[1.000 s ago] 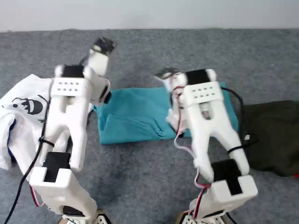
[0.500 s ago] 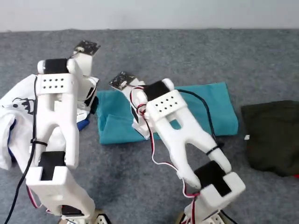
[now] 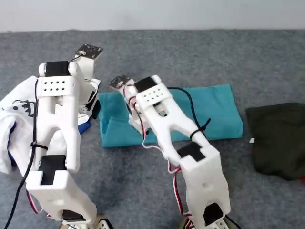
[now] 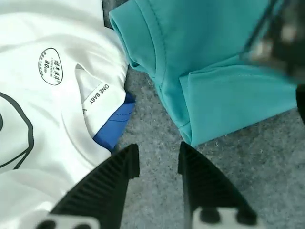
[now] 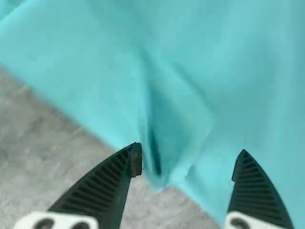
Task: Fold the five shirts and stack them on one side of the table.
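while over teal shirt (image 5: 200, 67), end effector (image 5: 189, 160)

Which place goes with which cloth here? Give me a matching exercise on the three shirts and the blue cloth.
Things:
1 teal shirt
2 white shirt
3 dark shirt
4 blue cloth

Places:
A peeking out from under a white edge
B right side of the table
C below the open right gripper
D left side of the table, with black print

Pairs: 1-C, 2-D, 3-B, 4-A
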`<state>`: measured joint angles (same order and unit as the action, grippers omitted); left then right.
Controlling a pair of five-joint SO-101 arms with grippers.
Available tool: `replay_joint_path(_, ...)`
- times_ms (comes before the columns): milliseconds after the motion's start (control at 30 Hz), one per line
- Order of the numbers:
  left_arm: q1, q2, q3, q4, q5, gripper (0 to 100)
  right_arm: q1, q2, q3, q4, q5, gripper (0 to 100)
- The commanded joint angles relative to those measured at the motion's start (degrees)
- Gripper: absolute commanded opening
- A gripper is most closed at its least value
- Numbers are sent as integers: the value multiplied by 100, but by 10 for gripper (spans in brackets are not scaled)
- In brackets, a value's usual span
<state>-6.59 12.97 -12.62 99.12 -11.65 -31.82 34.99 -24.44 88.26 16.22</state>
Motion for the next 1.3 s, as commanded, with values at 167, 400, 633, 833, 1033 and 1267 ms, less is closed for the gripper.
replay_joint_path(167,35,-35,-31,123,18,143,435,831,-976,57,-35,299)
replay_joint_path(400,35,-26,-31,123,18,143,409,831,-1134,215,-35,299)
replay_joint_path(633,44,-26,-22,123,18,143,505,-233,-1459,998,-35,299)
replay_joint_path(833,44,-26,312,70,9,144,1516,-488,-1459,1112,-53,299)
replay_joint_path(1033,44,-26,593,-44,9,144,3345,-303,-1451,1059,-79,299)
replay_joint_path(1267,53,-26,593,-44,9,144,4382,497,-1477,699,-44,299)
